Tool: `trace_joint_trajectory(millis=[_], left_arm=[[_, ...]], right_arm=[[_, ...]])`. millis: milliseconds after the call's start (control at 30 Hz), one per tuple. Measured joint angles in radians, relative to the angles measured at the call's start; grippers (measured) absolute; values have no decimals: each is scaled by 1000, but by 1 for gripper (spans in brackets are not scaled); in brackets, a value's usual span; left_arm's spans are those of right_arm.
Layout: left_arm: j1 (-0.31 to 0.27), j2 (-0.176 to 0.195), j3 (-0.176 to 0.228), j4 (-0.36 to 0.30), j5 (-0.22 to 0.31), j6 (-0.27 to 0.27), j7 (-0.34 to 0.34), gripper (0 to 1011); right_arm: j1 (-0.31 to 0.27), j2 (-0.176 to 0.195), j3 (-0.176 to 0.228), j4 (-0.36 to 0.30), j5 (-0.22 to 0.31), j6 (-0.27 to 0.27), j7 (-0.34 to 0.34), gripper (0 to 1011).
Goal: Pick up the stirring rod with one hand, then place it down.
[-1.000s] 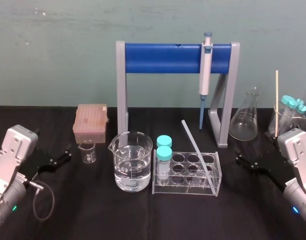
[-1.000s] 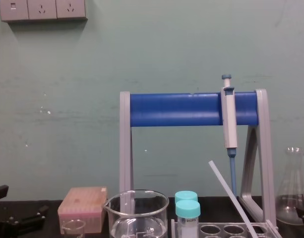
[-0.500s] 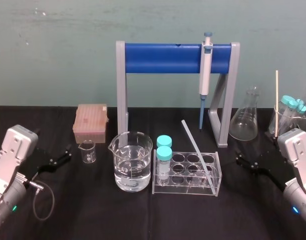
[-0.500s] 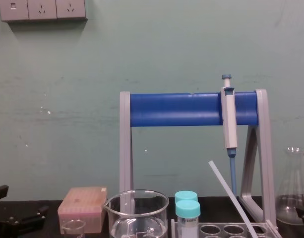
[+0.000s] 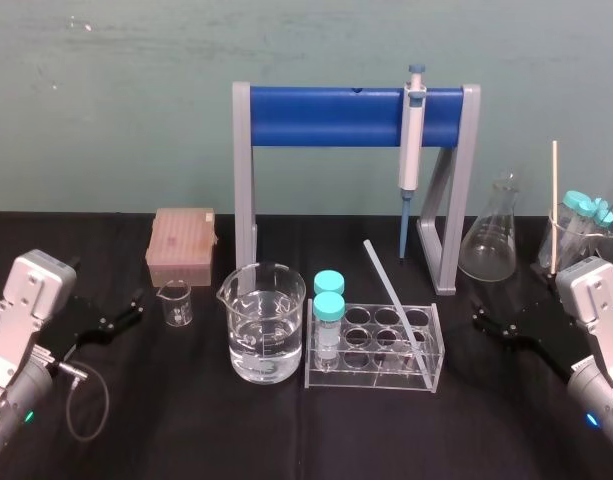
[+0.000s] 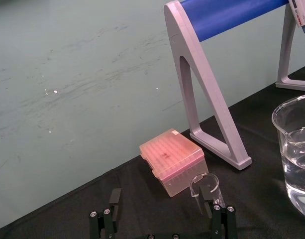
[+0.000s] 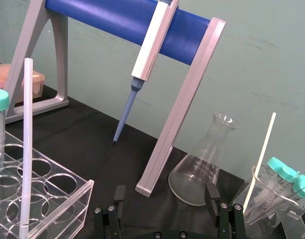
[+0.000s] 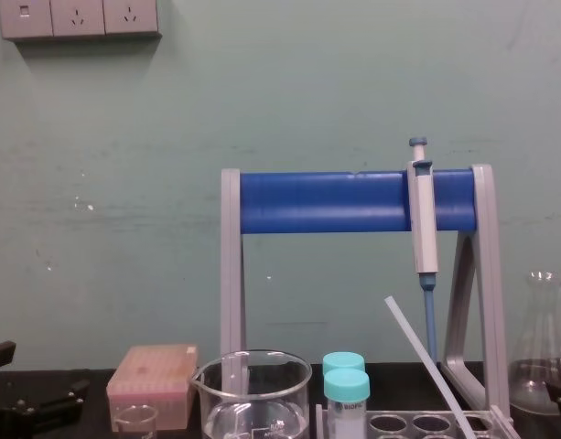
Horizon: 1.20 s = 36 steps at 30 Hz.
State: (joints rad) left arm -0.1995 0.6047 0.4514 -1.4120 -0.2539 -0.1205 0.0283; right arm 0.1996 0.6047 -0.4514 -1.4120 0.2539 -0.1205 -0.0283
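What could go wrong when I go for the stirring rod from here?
The stirring rod leans tilted in the clear rack; pulling sideways instead of along its slant could drag or tip the rack and its capped tubes. The water-filled beaker stands close beside the rack, so a reach from the open left gripper might bump it. The open right gripper has the freer path, though the flask stands near it.

The left tool (image 6: 162, 200), its fingers spread apart, sits low over the black worktop (image 6: 256, 199) facing a pink tip box (image 6: 172, 158), a small empty beaker (image 6: 206, 184) (just by one finger) and the grey stand leg (image 6: 207, 94).
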Motion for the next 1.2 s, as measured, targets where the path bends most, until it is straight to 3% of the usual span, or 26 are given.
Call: trace_joint_trajectory(millis=[967, 1067, 1200], left_arm=[[0, 0, 0, 0, 0, 0, 0, 1000], [0, 0, 0, 0, 0, 0, 0, 1000], [0, 0, 0, 0, 0, 0, 0, 1000]], right_arm=[[0, 0, 0, 0, 0, 0, 0, 1000], [-8, -2, 18, -1, 4, -8, -8, 1002], [-26, -9, 79, -9, 24, -47, -34, 1002]])
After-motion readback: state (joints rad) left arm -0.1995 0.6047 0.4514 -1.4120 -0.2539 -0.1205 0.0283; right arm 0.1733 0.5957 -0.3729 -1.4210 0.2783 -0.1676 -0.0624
